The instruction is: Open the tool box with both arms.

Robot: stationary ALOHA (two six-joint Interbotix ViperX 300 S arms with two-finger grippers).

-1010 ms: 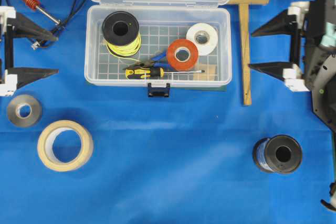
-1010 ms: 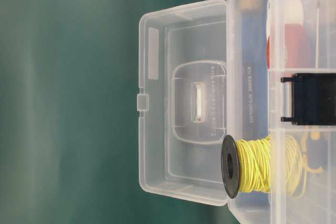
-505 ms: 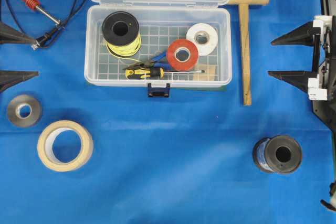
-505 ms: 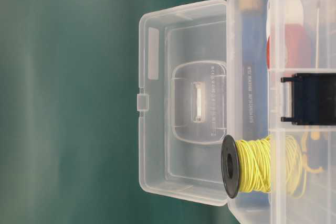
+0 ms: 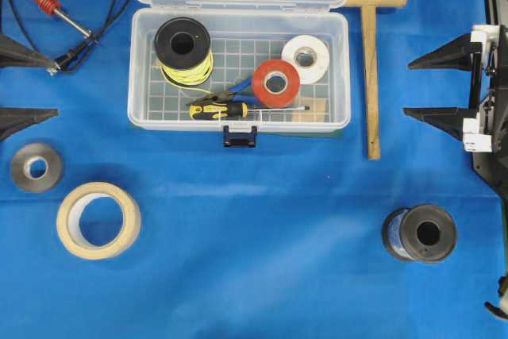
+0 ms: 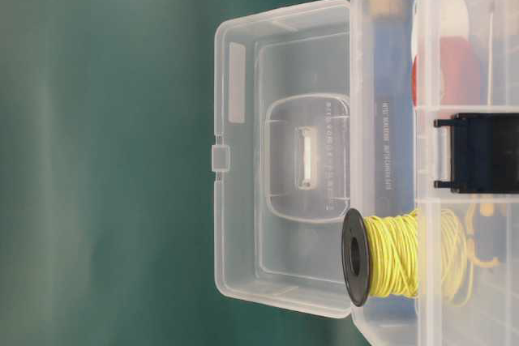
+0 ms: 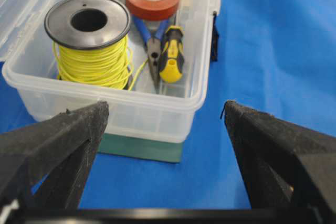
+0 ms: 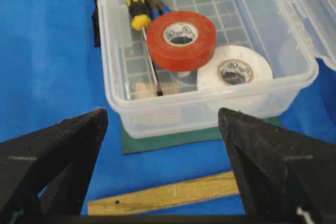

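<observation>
The tool box (image 5: 238, 69) sits at twelve o'clock on the desk (image 5: 254, 275), lid swung back. A wire spool (image 5: 183, 52), pliers (image 5: 226, 94), a screwdriver (image 5: 230, 109) and two tape rolls (image 5: 275, 82) lie inside. A mallet (image 5: 371, 61) lies just beside it at three o'clock.

Right gripper (image 5: 429, 86): black pointed fingers (image 5: 439, 55), white plastic fittings; left gripper (image 5: 24, 83) black.

Readable text: "UL" on the tape rolls' cores. Embossed lettering on my tool box (image 6: 284, 160) lid, beside the moulded handle recess; too faint to make out.
</observation>
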